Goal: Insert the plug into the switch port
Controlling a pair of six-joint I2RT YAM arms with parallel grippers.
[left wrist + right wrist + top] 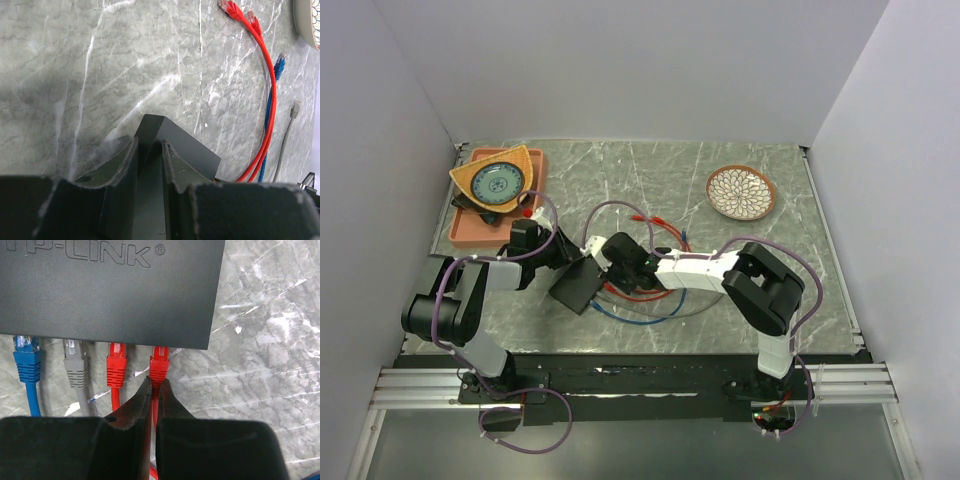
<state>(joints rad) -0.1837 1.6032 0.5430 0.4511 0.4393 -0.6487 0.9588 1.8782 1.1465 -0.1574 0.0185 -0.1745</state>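
The black switch box point(107, 290) lies with its port edge toward my right wrist camera. Blue point(27, 360), grey point(75, 362) and red point(116, 365) plugs sit in a row along that edge. The rightmost red plug point(160, 365) has its tip under the box's edge, so the switch port itself is hidden. My right gripper point(155, 383) is shut on this plug's boot and cable just behind it. My left gripper point(150, 146) is closed over a corner of the switch box point(185, 147), one finger on each side. From above, both grippers point(563, 262) point(618, 262) meet at the box point(577, 287).
Loose ends of red point(235, 10), blue point(280, 61) and grey point(296, 107) cables lie on the marble beyond the box. An orange tray point(470, 228) with a plate stands at the back left. A patterned dish point(741, 192) sits at the back right.
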